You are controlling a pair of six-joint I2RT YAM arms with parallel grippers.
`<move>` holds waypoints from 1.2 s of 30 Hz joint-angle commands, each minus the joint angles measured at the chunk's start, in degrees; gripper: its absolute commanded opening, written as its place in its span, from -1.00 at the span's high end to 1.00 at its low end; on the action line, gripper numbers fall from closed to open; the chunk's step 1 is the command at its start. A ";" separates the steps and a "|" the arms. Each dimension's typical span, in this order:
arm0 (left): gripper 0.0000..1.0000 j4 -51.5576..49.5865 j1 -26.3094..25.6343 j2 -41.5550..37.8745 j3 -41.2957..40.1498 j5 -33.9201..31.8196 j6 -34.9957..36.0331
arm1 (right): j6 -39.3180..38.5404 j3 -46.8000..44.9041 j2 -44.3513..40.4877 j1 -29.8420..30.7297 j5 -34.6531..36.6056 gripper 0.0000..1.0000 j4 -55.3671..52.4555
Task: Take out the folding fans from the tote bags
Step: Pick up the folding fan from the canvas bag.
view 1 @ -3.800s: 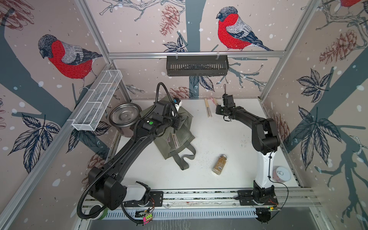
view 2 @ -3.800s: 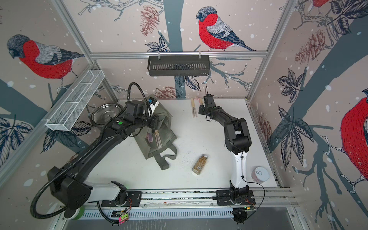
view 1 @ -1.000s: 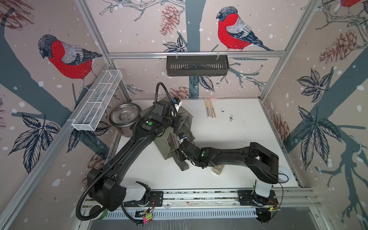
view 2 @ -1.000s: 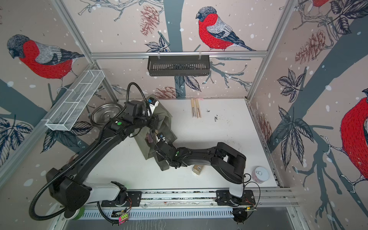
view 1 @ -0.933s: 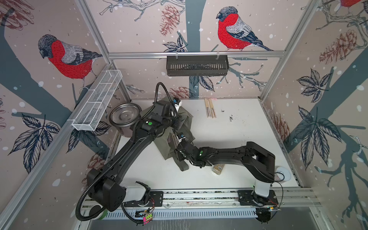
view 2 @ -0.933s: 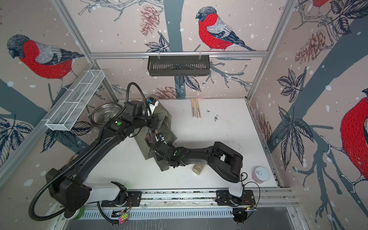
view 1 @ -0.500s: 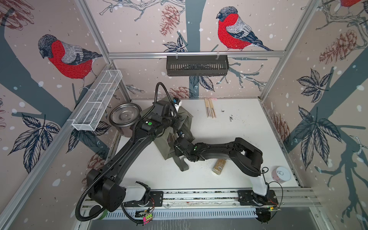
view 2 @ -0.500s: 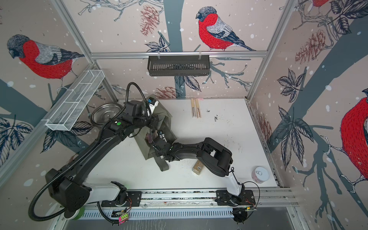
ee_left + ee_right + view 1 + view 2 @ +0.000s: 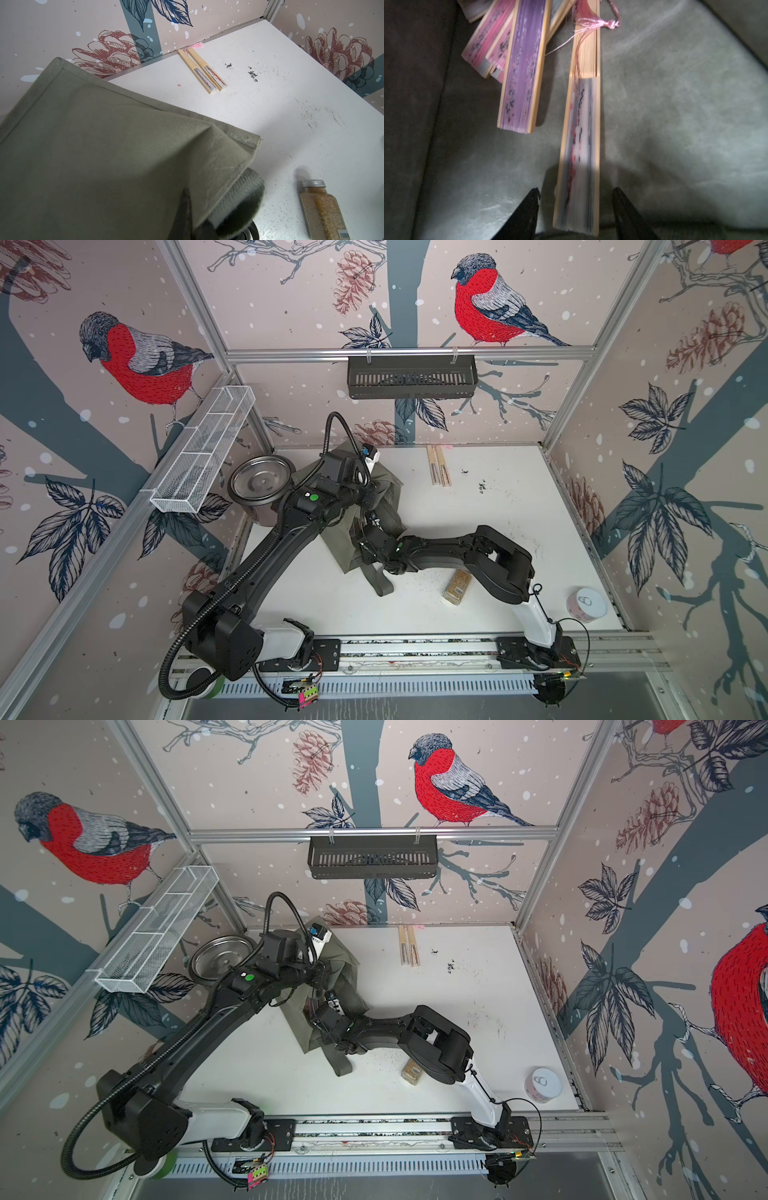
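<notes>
The olive-grey tote bag (image 9: 388,499) (image 9: 347,969) lies at the table's back left. My left gripper (image 9: 369,494) (image 9: 199,212) is shut on the tote bag's rim (image 9: 228,166) by its strap, holding the mouth up. My right gripper (image 9: 368,519) (image 9: 576,192) reaches inside the bag and stands open. Its two fingers straddle a bamboo folding fan (image 9: 579,145) with a white, red and dark leaf, and a gap shows on each side. Deeper in the bag lie a purple fan (image 9: 521,72) and pink fans (image 9: 488,45). Two fans (image 9: 438,466) (image 9: 202,69) lie on the table by the back wall.
A round steel pot (image 9: 259,481) stands left of the bag. A glass spice jar (image 9: 457,587) (image 9: 324,212) lies near the right arm's elbow. A small can (image 9: 586,603) stands at the front right. A wire basket (image 9: 203,448) and a black shelf (image 9: 411,377) hang on the walls.
The right arm has swung from the back of the table over to the bag and pushed its gripper further into the mouth. The left arm has kept still, holding the rim.
</notes>
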 commanded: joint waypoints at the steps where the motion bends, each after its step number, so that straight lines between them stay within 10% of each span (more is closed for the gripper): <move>1: 1.00 0.56 -0.10 -0.01 0.27 0.29 0.23 | 1.14 0.29 1.72 0.15 -1.66 -0.09 -3.37; 11: 1.00 0.57 -0.23 0.14 0.19 0.02 0.26 | 0.78 2.11 2.63 0.37 -1.31 0.27 -5.48; 36: 1.00 0.38 -0.64 0.46 0.14 -1.11 0.43 | 1.05 0.72 -3.86 0.74 -3.02 0.41 -6.95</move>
